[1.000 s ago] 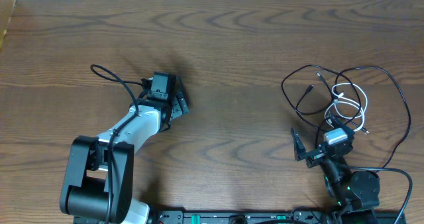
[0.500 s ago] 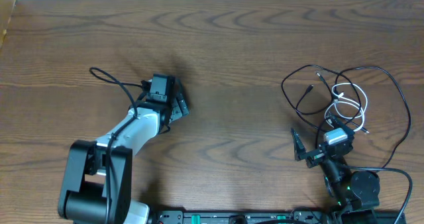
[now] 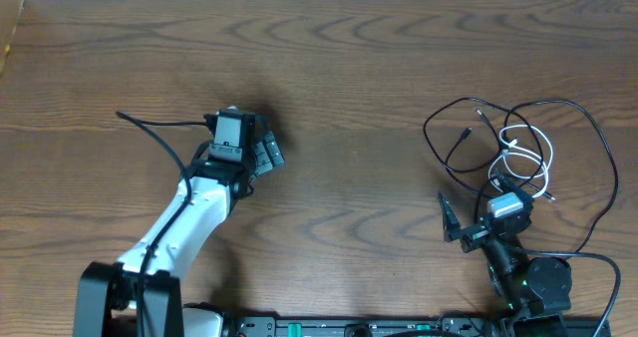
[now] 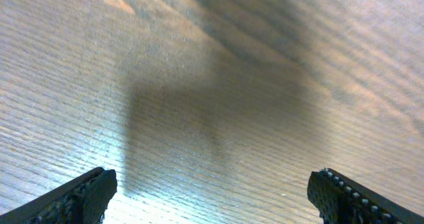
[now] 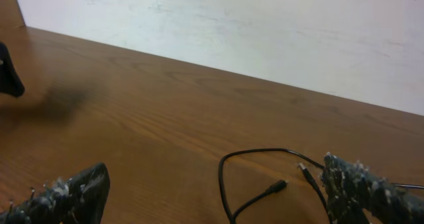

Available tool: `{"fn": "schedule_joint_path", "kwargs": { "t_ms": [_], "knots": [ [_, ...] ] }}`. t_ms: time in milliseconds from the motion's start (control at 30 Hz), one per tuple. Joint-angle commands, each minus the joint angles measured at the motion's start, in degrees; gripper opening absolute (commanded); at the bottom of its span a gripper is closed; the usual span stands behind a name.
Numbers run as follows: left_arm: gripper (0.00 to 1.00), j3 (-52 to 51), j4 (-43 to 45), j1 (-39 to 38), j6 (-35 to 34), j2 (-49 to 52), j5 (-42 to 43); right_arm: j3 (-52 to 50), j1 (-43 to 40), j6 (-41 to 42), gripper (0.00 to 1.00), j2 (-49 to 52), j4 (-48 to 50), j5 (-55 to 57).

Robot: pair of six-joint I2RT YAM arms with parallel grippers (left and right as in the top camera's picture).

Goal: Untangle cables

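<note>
Right gripper (image 5: 213,184): jaws wide apart, empty. Black cord (image 5: 224,163) loops on the table (image 3: 349,58) just ahead of them, its plug end lying below the fingers. White cord (image 3: 546,148) is coiled among the black loops, just beyond. Left gripper (image 4: 212,184): jaws spread, only bare wood between; both cords well apart from it.

The left arm (image 3: 184,212) is angling toward 1 o'clock, its left gripper (image 3: 261,150) gaping wide; the right gripper (image 3: 475,213) is pointing toward 11 o'clock, jaws spread.
</note>
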Motion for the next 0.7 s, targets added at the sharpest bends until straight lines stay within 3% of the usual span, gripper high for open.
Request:
{"fn": "schedule_joint_path", "kwargs": {
  "t_ms": [0, 667],
  "knots": [
    [0.98, -0.4, -0.2, 0.4, -0.3, -2.2, 0.0, -0.1, -0.7, -0.8, 0.99, -0.4, -0.3, 0.4],
    [0.98, -0.4, -0.2, 0.4, -0.3, -10.7, 0.0, -0.1, -0.7, -0.8, 0.99, -0.4, -0.3, 0.4]
  ]
}}
